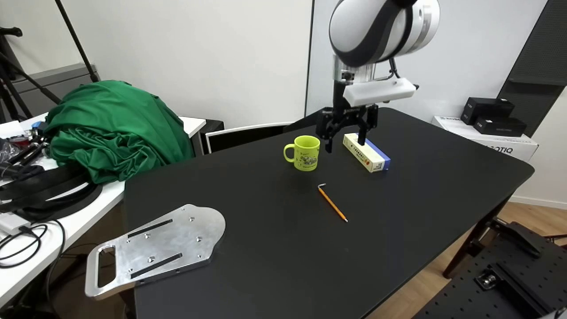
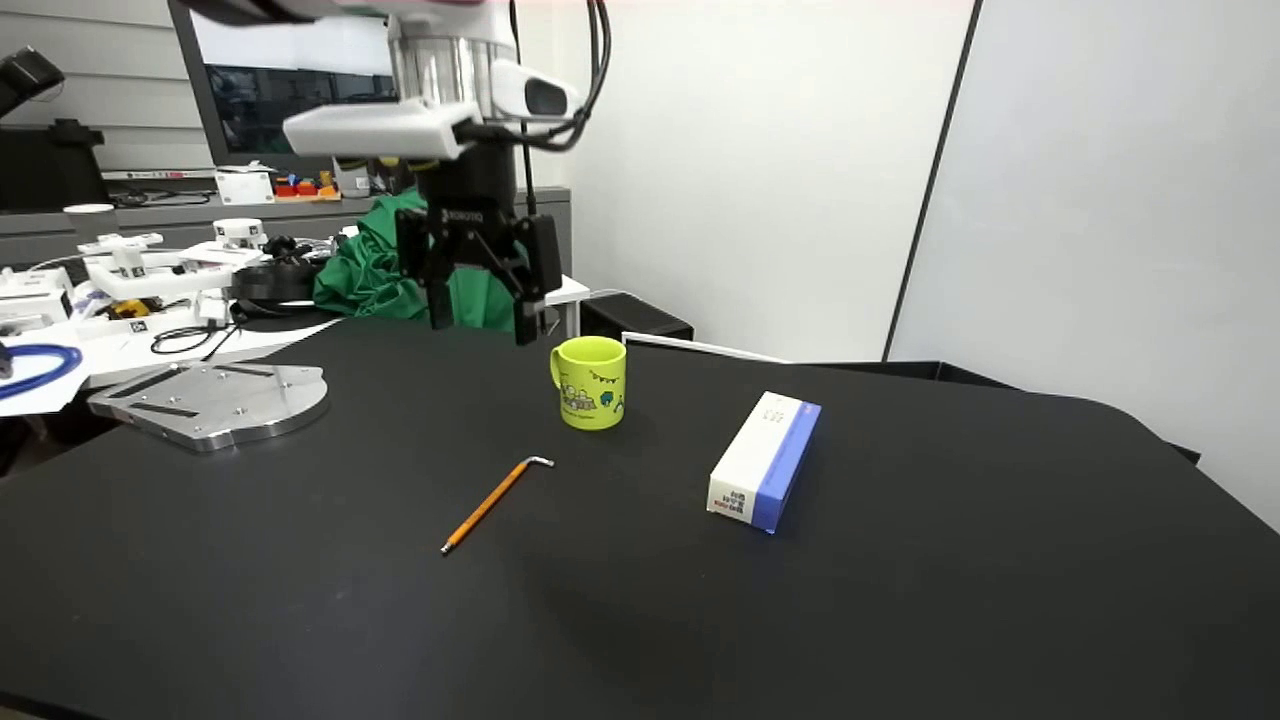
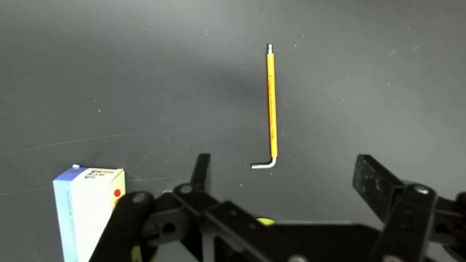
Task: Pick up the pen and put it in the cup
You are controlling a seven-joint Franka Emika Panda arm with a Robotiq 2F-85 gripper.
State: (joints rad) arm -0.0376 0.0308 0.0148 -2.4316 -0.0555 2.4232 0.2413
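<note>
The pen, a thin orange stick with a bent silver end like a hex key, lies on the black table in both exterior views [image 1: 332,203] [image 2: 487,505]. In the wrist view the pen [image 3: 272,105] points away, its bent end nearest the jaws. The cup, a yellow-green mug with one handle, stands upright near the pen's bent end in both exterior views [image 1: 306,153] [image 2: 592,385]. Only a sliver of the cup [image 3: 265,221] shows in the wrist view, behind the gripper. My gripper [image 1: 345,142] [image 2: 484,325] [image 3: 283,160] is open and empty, above the table.
A blue, white and yellow box [image 1: 365,153] [image 2: 760,460] [image 3: 91,207] lies beside the cup. A silver metal plate [image 1: 172,239] [image 2: 220,395] lies at another part of the table. A white side table with a green cloth [image 1: 115,124] stands beyond the table edge, near a wall.
</note>
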